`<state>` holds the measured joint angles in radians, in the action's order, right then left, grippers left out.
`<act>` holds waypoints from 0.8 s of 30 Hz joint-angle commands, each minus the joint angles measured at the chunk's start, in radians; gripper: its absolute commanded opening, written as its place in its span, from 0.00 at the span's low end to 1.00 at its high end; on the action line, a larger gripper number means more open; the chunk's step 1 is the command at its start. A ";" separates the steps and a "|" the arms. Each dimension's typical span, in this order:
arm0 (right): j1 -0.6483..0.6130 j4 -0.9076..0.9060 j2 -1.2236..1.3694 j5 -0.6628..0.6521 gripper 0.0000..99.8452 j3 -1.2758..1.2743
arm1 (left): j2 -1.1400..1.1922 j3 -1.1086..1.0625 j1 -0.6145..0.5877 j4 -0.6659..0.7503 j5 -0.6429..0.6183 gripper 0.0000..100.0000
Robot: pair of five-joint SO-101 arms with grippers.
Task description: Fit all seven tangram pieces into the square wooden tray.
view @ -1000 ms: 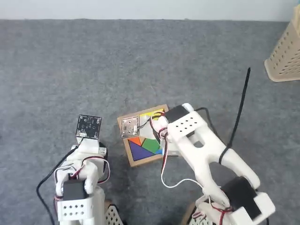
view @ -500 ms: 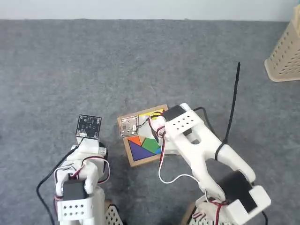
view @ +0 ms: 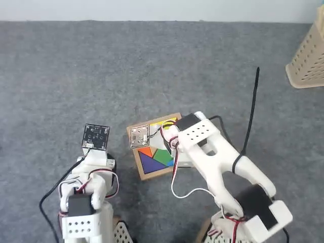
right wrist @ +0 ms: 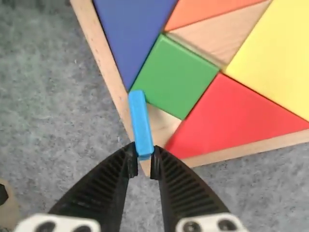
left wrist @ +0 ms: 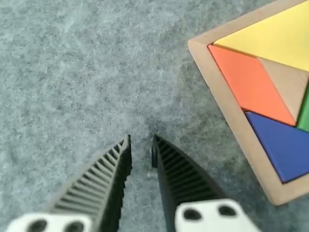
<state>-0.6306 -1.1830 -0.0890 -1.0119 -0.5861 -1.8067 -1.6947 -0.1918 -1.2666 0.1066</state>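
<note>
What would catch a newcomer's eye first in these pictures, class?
The bright pieces in the tray at mid-table, against grey carpet. The right gripper pinches a blue piece on edge over the tray's rim, beside a bare gap next to the green square. The left gripper hangs over carpet beside the tray.

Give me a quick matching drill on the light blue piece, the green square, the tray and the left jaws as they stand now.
1 light blue piece
2 green square
3 wooden tray
4 left jaws

A empty, over the grey carpet
B flat in the tray, beside the gap
C lying on the carpet, nearly full
D on edge between the right jaws

Pairs: 1-D, 2-B, 3-C, 4-A
</note>
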 commanded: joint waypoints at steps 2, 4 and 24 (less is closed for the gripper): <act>0.019 0.015 -0.004 -0.012 0.01 0.012 | -0.021 0.010 0.002 0.000 -0.008 0.07; 0.019 0.015 -0.004 -0.011 0.01 0.012 | -0.021 0.010 0.002 0.000 -0.008 0.07; 0.019 0.019 -0.005 -0.011 0.18 0.015 | -0.021 0.010 0.002 0.000 -0.008 0.07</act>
<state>-0.6306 -1.1830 -0.0875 -1.0119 -0.5877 -1.8067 -1.6947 -0.1918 -1.2666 0.1066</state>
